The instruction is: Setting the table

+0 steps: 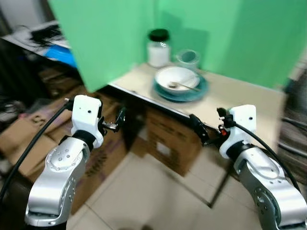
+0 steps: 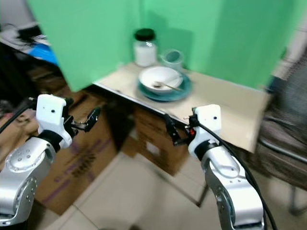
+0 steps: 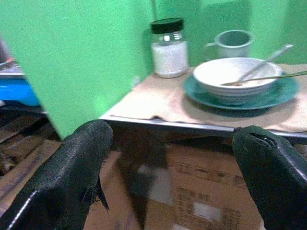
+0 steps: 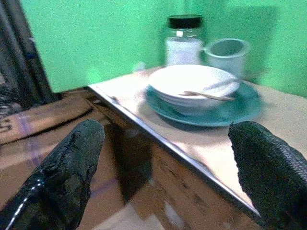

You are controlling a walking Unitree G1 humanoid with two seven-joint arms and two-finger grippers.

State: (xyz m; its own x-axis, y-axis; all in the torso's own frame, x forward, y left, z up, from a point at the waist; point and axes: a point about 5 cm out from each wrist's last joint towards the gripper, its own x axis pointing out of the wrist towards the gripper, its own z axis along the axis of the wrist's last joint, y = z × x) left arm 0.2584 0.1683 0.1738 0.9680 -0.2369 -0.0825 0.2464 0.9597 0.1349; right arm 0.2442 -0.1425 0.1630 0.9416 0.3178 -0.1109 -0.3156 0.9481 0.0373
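In the upper middle of the head views a pale wooden bench [image 1: 230,93] stands before a green backdrop screen [image 1: 105,38]. On it, toward the upper centre of the frame, a round teal plate [image 1: 197,91] carries a white ceramic bowl [image 1: 176,76], and a metal spoon [image 1: 182,86] lies in the bowl with its handle over the rim. Just behind the plate stand a clear glass jar with a black lid [image 1: 159,48], holding something white, and a pale green mug [image 1: 188,57], the two side by side.

Brown cardboard boxes [image 1: 170,139] sit under the bench, on a tiled floor [image 1: 144,196].

The left claw [image 1: 117,120] hangs at lower left, short of the bench edge, fingers spread and holding nothing. The right claw [image 1: 200,130] hovers at lower right, at the bench's front edge, fingers likewise spread and empty.
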